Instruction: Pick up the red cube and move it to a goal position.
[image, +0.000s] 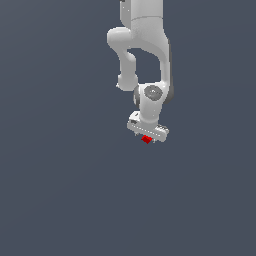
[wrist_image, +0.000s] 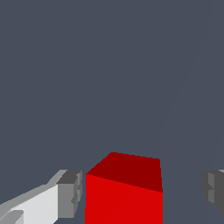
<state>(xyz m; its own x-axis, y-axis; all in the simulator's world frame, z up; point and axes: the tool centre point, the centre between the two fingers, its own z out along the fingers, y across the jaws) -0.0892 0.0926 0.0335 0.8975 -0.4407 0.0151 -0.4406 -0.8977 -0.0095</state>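
Note:
The red cube (image: 146, 139) shows as a small red patch right under the white gripper (image: 148, 140), which hangs from the arm and points down. In the wrist view the red cube (wrist_image: 124, 194) stands between the two grey fingertips of the gripper (wrist_image: 142, 192). One fingertip (wrist_image: 71, 192) is very near a side of the cube, with a thin gap. The other fingertip (wrist_image: 213, 189) stands well away from the opposite side. The gripper is open around the cube and grips nothing. The cube's lower part is cut off by the frame edge.
A plain dark grey-blue surface (image: 60, 190) fills both views around the arm. The white arm (image: 145, 45) comes down from the top of the exterior view. No other object shows.

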